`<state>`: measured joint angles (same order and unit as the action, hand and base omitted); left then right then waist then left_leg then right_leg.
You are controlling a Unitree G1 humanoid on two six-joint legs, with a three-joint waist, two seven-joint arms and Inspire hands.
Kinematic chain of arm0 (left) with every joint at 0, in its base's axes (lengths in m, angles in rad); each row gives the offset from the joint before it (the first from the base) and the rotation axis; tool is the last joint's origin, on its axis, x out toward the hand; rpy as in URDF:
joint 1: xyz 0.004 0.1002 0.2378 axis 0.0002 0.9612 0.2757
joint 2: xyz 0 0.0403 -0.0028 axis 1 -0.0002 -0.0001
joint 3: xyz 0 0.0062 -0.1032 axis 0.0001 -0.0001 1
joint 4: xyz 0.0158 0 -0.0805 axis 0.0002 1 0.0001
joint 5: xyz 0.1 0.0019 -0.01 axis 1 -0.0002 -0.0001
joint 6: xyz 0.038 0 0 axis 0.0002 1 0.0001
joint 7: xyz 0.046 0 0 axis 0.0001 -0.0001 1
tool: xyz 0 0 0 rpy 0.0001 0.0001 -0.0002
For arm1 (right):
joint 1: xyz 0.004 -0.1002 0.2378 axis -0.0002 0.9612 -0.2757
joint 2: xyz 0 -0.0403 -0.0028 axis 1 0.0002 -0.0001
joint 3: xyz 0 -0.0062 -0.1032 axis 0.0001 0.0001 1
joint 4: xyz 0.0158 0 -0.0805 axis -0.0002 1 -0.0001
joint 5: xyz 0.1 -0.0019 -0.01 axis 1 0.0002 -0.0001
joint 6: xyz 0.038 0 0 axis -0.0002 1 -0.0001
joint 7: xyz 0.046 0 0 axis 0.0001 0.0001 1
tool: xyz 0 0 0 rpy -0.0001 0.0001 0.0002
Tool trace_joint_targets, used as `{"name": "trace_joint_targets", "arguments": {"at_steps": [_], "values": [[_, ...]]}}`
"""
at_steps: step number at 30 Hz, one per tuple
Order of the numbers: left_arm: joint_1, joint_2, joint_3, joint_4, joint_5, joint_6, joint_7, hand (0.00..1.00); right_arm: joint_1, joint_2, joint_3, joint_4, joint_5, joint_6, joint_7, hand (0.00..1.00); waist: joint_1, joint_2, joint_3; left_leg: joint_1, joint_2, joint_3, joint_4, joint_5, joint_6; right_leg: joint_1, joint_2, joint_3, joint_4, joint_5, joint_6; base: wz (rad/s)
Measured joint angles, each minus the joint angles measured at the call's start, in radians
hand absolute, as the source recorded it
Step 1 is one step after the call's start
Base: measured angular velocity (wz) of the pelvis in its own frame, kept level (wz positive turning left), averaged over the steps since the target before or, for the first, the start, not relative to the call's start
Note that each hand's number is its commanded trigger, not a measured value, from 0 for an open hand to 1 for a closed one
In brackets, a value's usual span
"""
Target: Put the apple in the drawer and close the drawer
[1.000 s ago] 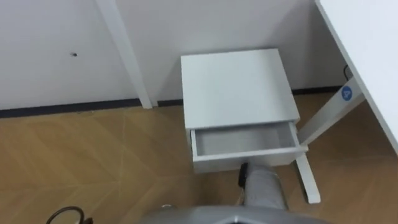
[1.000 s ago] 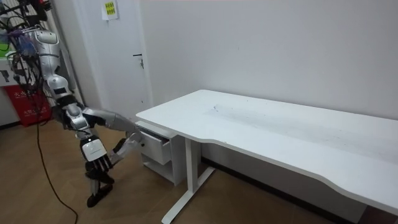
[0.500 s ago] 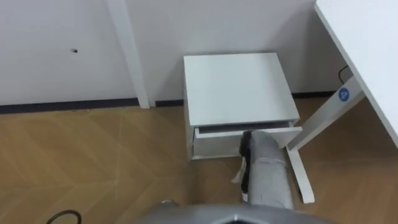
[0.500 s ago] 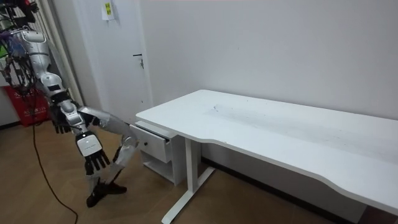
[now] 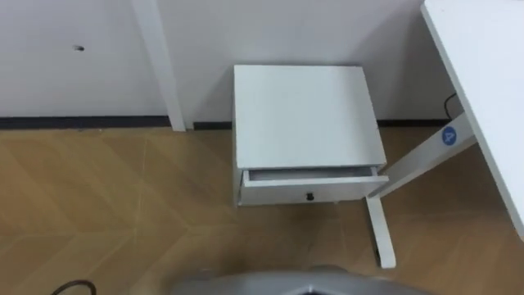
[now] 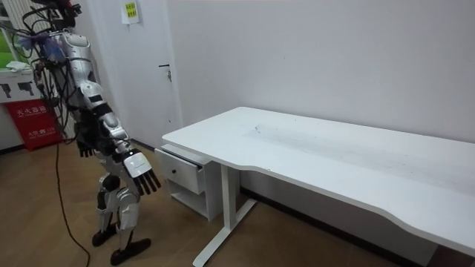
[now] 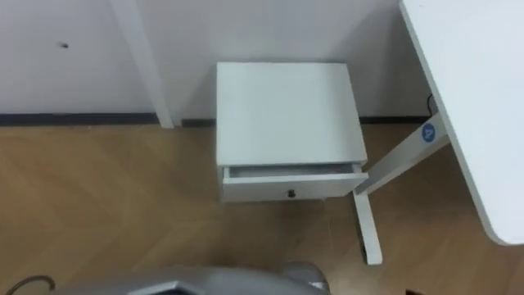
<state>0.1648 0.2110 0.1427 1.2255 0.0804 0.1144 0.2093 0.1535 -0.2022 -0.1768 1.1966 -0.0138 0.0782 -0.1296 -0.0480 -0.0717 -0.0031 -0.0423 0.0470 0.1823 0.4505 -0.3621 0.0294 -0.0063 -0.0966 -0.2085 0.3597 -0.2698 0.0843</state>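
Since the last entry the drawer (image 5: 307, 193) had gone from wide open to nearly shut. My right hand (image 6: 141, 176) had come off its front, and I had straightened up from the lean.

Right hand hung low beside my thigh, fingers straight and spread, holding nothing. Left hand (image 6: 84, 144) hung at my other side, toward the room view's left; could not tell how its fingers were set.

I stood on the wood floor (image 5: 115, 213) a little short of the small white cabinet (image 5: 299, 111). Drawer front still stuck out a little, with an open gap behind its top edge and the dark knob (image 5: 309, 196) at its middle; inside hidden. To my right was the white worktop (image 5: 491, 90), its leg (image 5: 378, 238) just beside the cabinet. Cabinet stood close by the white wall (image 5: 278, 33).
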Motion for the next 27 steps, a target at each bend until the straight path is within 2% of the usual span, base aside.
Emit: {"name": "trace_joint_targets", "arguments": {"at_steps": [2,3,5,6,7,8,9,10,11,12,13,14,15,16,18,19,21,24,27], "values": [[0.003,0.000,0.000,0.000,0.000,-0.006,-0.003,0.00,-0.002,0.003,0.003,0.000,0.000,-0.005,0.000,0.00,0.000,-0.004,0.0032,0.023,0.013,-0.017,-0.024,0.010,-0.014,0.019,0.019,0.001,-0.005,0.006,-0.013,0.11],[0.004,0.001,0.000,0.001,0.000,-0.005,-0.003,0.00,0.002,0.005,0.008,0.000,0.000,-0.006,0.000,0.00,0.001,-0.009,0.0091,0.037,0.018,-0.026,-0.040,0.019,-0.028,0.031,0.029,0.002,-0.019,0.008,-0.018,0.16],[0.003,0.000,-0.001,-0.001,0.000,-0.006,-0.004,0.00,0.003,0.004,0.020,0.000,-0.001,-0.006,0.000,0.00,0.002,-0.007,0.0048,0.042,0.029,-0.027,-0.049,0.022,-0.034,0.045,0.043,0.001,-0.038,0.005,-0.023,0.12],[0.005,-0.001,0.000,-0.012,0.000,-0.005,-0.005,0.00,-0.002,0.005,0.033,0.000,-0.001,-0.007,0.002,0.00,0.001,-0.015,0.0049,0.043,0.033,-0.036,-0.060,0.028,-0.044,0.048,0.048,-0.002,-0.037,0.006,-0.026,0.11],[0.005,-0.001,0.000,-0.026,0.000,-0.005,-0.006,0.00,-0.001,0.006,0.038,0.002,-0.002,-0.015,0.003,0.00,-0.001,-0.014,0.0117,0.053,0.033,-0.060,-0.078,0.039,-0.049,0.050,0.050,-0.016,-0.031,0.009,-0.031,0.13],[0.005,-0.001,-0.002,-0.031,0.000,-0.005,-0.007,0.00,0.002,0.006,0.038,0.004,-0.003,-0.017,0.002,0.00,-0.002,-0.014,0.0120,0.062,0.033,-0.075,-0.092,0.045,-0.049,0.045,0.052,-0.021,-0.019,0.009,-0.032,0.10],[0.001,-0.002,-0.009,-0.041,0.000,-0.007,-0.008,0.00,0.004,0.006,0.041,0.007,-0.005,-0.018,0.002,0.00,0.005,0.000,0.0189,0.092,0.050,-0.142,-0.124,0.051,-0.049,-0.005,0.061,-0.018,0.060,-0.010,-0.064,-0.30],[0.001,0.006,-0.001,-0.048,0.001,-0.016,-0.009,0.00,0.001,0.015,0.043,0.005,-0.021,-0.024,0.002,0.00,0.021,-0.002,0.0173,0.091,0.056,-0.187,-0.120,0.049,-0.053,-0.062,0.084,0.019,0.000,-0.002,-0.108,-0.57],[0.001,0.007,0.010,-0.046,0.002,-0.018,-0.010,0.00,-0.004,0.017,0.043,0.003,-0.042,-0.030,0.002,0.00,0.027,-0.002,0.0209,0.084,0.062,-0.187,-0.106,0.042,-0.064,-0.089,0.093,0.020,-0.035,0.043,-0.114,-0.37],[0.011,0.003,0.026,-0.031,0.011,-0.016,-0.012,0.00,0.001,0.022,0.045,0.002,-0.091,-0.034,-0.001,0.00,0.001,0.009,0.0109,0.070,0.081,-0.172,-0.089,0.033,-0.089,-0.064,0.101,-0.025,-0.037,0.066,-0.127,0.16],[0.007,-0.001,0.029,-0.025,0.012,-0.017,-0.021,0.00,0.009,0.022,0.046,0.003,-0.115,-0.031,-0.001,0.00,-0.018,0.015,0.0118,0.073,0.083,-0.127,-0.086,0.038,-0.098,-0.042,0.099,-0.022,-0.044,0.066,-0.128,0.52],[0.004,-0.004,0.027,-0.026,0.012,-0.019,-0.025,0.00,0.017,0.022,0.047,0.005,-0.117,-0.028,-0.001,0.00,-0.026,0.017,0.0129,0.071,0.083,-0.118,-0.092,0.038,-0.098,-0.030,0.098,-0.003,-0.055,0.066,-0.128,0.56],[0.003,-0.007,0.026,-0.029,0.011,-0.031,-0.027,0.00,0.024,0.024,0.047,0.008,-0.125,-0.020,0.001,0.00,-0.034,0.011,0.0180,0.053,0.074,-0.096,-0.119,0.038,-0.095,-0.014,0.097,0.051,-0.069,0.066,-0.128,0.45],[0.003,-0.006,0.026,-0.033,0.011,-0.032,-0.026,0.00,0.027,0.028,0.047,0.020,-0.133,-0.019,0.002,0.00,-0.034,0.023,0.0146,0.032,0.072,-0.076,-0.131,0.065,-0.083,-0.010,0.095,0.081,-0.064,0.063,-0.122,0.23],[0.018,-0.008,0.029,-0.037,0.011,-0.026,-0.023,0.00,0.017,0.034,0.046,0.043,-0.148,-0.019,0.014,0.00,-0.019,0.034,0.0060,0.055,0.065,-0.040,-0.127,0.077,-0.078,-0.008,0.088,0.067,-0.065,0.059,-0.114,-0.16],[0.025,-0.010,0.027,-0.036,0.011,-0.022,-0.024,0.00,0.012,0.035,0.045,0.047,-0.152,-0.021,0.023,0.00,-0.013,0.030,0.0097,0.068,0.057,-0.035,-0.129,0.077,-0.076,0.000,0.082,0.056,-0.069,0.053,-0.103,-0.21],[0.037,-0.013,0.020,-0.035,0.009,-0.012,-0.024,0.00,0.008,0.038,0.037,0.045,-0.152,-0.019,0.027,0.00,-0.015,0.032,0.0092,0.080,0.045,-0.032,-0.134,0.078,-0.075,0.014,0.079,0.038,-0.070,0.051,-0.100,-0.05],[0.045,-0.015,0.019,-0.035,0.009,-0.011,-0.025,0.00,-0.002,0.039,0.035,0.043,-0.152,0.000,0.038,0.00,-0.017,0.026,0.0105,0.100,0.042,-0.020,-0.151,0.078,-0.073,0.025,0.070,0.039,-0.072,0.042,-0.099,-0.03],[0.040,-0.025,0.020,-0.036,0.010,-0.011,-0.025,0.00,-0.003,0.038,0.035,0.051,-0.153,0.013,0.050,0.00,-0.023,0.033,0.0085,0.102,0.044,-0.021,-0.159,0.079,-0.072,0.028,0.071,0.035,-0.075,0.042,-0.101,-0.01]]}}
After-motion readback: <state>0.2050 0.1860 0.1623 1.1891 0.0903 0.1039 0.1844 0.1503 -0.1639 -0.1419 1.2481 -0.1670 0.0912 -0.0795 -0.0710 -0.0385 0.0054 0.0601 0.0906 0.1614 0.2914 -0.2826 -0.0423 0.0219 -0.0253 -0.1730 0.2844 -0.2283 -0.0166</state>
